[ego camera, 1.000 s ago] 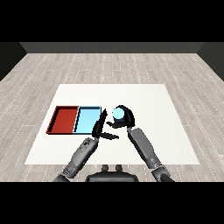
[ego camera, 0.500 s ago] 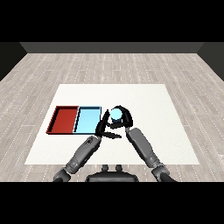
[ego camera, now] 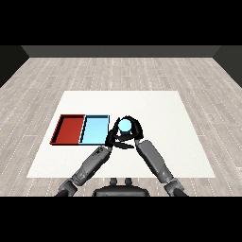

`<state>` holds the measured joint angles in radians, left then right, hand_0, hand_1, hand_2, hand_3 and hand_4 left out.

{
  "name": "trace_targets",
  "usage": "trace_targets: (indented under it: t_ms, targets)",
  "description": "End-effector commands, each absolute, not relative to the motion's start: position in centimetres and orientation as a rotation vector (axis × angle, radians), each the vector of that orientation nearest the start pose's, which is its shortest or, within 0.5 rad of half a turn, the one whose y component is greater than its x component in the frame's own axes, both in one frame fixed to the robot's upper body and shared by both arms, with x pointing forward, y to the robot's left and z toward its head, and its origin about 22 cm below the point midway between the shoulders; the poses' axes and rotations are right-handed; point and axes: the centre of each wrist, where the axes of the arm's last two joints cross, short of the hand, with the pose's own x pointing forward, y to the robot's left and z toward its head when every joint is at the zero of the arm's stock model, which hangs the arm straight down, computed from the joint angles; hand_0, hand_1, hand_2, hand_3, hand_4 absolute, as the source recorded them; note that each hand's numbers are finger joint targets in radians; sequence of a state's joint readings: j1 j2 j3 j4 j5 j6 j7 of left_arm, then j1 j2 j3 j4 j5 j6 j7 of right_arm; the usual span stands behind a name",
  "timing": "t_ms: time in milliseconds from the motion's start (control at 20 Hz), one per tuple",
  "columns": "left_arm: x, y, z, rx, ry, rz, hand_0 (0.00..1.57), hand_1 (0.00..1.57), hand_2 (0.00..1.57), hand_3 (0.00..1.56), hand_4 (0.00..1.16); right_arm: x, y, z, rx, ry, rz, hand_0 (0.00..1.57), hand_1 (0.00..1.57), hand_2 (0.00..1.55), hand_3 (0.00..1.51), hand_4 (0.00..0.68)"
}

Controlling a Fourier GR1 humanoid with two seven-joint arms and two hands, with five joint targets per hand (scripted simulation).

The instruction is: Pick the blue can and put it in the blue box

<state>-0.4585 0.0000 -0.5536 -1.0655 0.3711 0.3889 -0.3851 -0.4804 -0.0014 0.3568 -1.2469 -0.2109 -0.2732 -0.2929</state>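
You see the pale top of the blue can [ego camera: 125, 125] and part of its darker side; the right hand [ego camera: 133, 133] curls round it and hides the rest. Just left of the can, the left hand [ego camera: 115, 140] overlaps that hand, its fingers indistinguishable.

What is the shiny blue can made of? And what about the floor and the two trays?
The blue can, held in the right hand, looks like smooth metal or plastic; its pale top and part of its darker side show. The floor looks like grey wooden planks, with visible board lines. The red tray and light blue tray look like matte plastic, flat coloured.
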Motion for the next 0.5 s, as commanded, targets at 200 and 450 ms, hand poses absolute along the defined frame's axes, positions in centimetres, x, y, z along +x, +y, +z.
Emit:
trace_targets:
  t_ms: [200, 450]
  targets:
    - [30.2, 7.6, -1.4, -0.257, -1.728, -0.141, 0.00, 0.00, 0.00, 0.00, 0.00, 31.4, -9.8, 6.4, 0.302, -1.898, 0.162, 1.43, 1.43, 1.46, 1.38, 0.546]
    - [30.0, 5.7, -1.3, -0.264, -1.759, -0.163, 0.00, 0.00, 0.00, 0.00, 0.00, 33.0, -8.5, 3.9, 0.313, -1.884, 0.155, 1.44, 1.44, 1.46, 1.37, 0.518]
